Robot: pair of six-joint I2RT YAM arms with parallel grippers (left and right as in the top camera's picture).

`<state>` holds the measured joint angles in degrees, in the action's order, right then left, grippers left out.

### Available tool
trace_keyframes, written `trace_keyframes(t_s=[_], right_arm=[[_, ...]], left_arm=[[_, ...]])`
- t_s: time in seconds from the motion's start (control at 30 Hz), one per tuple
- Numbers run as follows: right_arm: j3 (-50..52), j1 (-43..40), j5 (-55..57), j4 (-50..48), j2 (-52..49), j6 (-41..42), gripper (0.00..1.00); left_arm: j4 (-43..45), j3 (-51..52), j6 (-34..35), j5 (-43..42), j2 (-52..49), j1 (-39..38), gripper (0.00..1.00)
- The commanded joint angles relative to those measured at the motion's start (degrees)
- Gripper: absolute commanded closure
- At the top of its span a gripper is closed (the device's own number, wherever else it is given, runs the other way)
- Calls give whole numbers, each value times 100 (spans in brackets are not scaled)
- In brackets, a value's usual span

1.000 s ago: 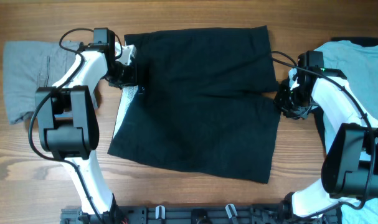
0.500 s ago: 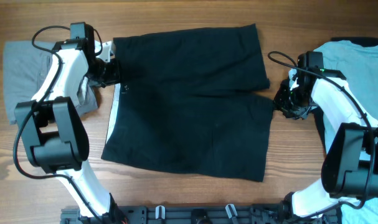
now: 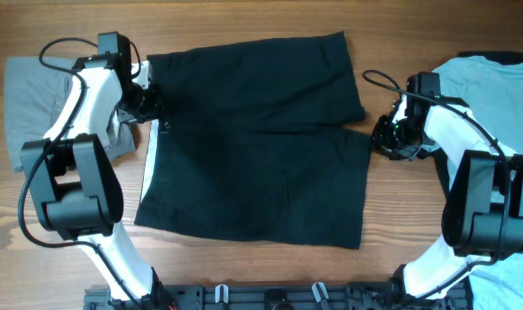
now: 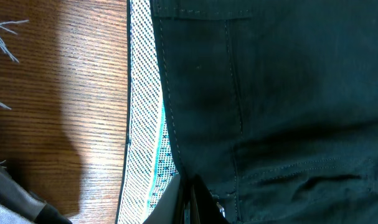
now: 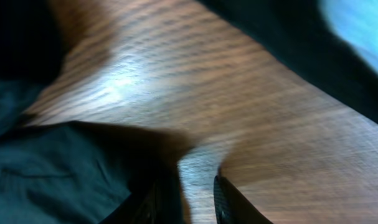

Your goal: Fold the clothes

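1. Lying spread flat in the middle of the wooden table (image 3: 244, 17), the black shorts (image 3: 261, 146) show no fold yet, so I judge the folding is all left to do.
2. The left gripper (image 3: 149, 105) is clenched on the shorts' waistband (image 4: 142, 112) near its middle.
3. The right gripper (image 3: 383, 142) sits at the leg hem, fingers parted over bare wood, apparently grasping nothing; that view is blurred.
4. Grey shorts (image 3: 33, 103) lie at the left edge and a light-blue T-shirt (image 3: 494, 86) at the right. Only wood grain and a black rail (image 3: 270, 297) show of the room.
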<state>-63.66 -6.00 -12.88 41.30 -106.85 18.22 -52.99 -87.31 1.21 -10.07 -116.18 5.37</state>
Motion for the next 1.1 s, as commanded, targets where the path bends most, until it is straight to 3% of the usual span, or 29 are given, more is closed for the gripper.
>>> trace_keyframes(t_s=[0.0,0.13,0.37,0.53,0.7,0.9,0.93,1.0,1.07], right_arm=[[48,4,-369,-52,-160,-393,67],[68,4,149,-96,-205,-271,70],[74,2,437,142,-990,-319,59],[72,-9,761,291,-990,-59,57],[74,-7,820,409,-992,9,57],[72,-9,780,476,-992,39,56],[72,-7,538,448,-992,-76,53],[72,37,-1029,262,-992,-1674,44],[72,87,-1587,262,-990,-1950,42]], left_arm=[[-2,-111,76,136,144,33,96],[0,-111,76,59,144,33,96],[-9,-111,81,48,144,33,96],[-131,-214,79,-72,310,63,96],[-223,-278,74,1005,573,195,96],[-146,-271,57,1296,503,195,96],[-153,-271,57,1294,487,195,96],[-151,-271,57,1294,485,181,96],[-153,-271,59,1290,485,184,96]])
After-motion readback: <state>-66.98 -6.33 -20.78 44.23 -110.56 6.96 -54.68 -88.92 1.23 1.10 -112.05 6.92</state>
